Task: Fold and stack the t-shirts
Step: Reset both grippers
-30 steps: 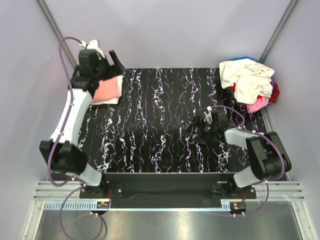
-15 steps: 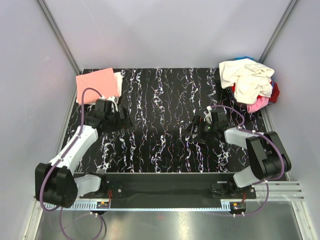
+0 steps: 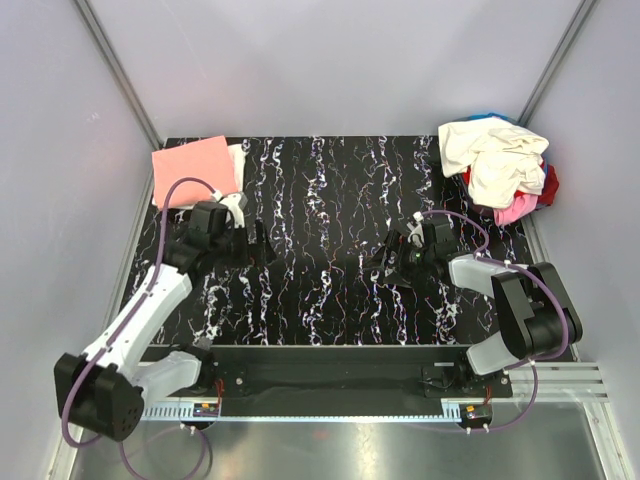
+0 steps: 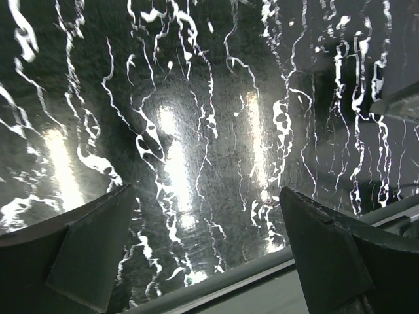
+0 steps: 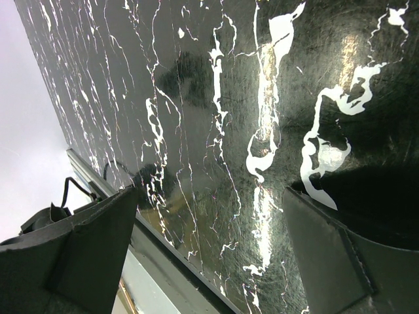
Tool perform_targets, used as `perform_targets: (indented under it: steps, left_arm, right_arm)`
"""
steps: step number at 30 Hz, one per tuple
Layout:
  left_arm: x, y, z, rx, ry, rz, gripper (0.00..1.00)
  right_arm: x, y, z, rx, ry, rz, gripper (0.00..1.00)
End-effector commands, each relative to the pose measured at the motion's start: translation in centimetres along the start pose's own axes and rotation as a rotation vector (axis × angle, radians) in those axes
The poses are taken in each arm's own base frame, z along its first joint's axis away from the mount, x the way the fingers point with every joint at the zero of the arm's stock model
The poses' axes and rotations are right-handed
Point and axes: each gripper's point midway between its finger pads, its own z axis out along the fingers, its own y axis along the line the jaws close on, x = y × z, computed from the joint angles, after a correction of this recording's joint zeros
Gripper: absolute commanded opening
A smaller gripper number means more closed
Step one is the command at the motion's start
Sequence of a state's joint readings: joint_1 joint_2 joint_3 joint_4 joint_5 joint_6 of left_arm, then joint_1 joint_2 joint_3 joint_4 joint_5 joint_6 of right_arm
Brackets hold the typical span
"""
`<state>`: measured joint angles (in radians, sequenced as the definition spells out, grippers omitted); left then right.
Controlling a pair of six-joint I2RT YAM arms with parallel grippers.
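Folded salmon-pink t-shirt [image 3: 190,170], crumpled heap [image 3: 497,160] (perhaps four shirts)

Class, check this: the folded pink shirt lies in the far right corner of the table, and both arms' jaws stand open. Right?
Not quite: the folded pink shirt lies in the far left corner, as the top view shows. The rest stands.

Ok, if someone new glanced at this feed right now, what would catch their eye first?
Probably the crumpled heap of t-shirts in the far right corner, cream on top with red, pink and blue peeking out. Opposite it, in the far left corner, a folded salmon-pink shirt lies on a white one. Between them, over the black marbled table, the left gripper and right gripper stand open, holding nothing.
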<state>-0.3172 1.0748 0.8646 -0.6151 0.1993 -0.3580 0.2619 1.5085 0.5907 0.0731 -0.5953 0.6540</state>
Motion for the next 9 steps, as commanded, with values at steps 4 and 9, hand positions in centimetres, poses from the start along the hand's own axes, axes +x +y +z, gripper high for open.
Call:
perform_targets:
  steps: [4,9]
  left_arm:
    - [-0.9,-0.1,-2.1,0.002,-0.076,0.102,0.99]
    - [-1.7,-0.2,-3.1,-0.001,-0.139,0.116,0.99]
  right_arm:
    - [-0.6,0.3,0.2,0.005,-0.006,-0.021,1.0]
    - [-0.5,0.2,0.2,0.008,-0.002,-0.018,1.0]
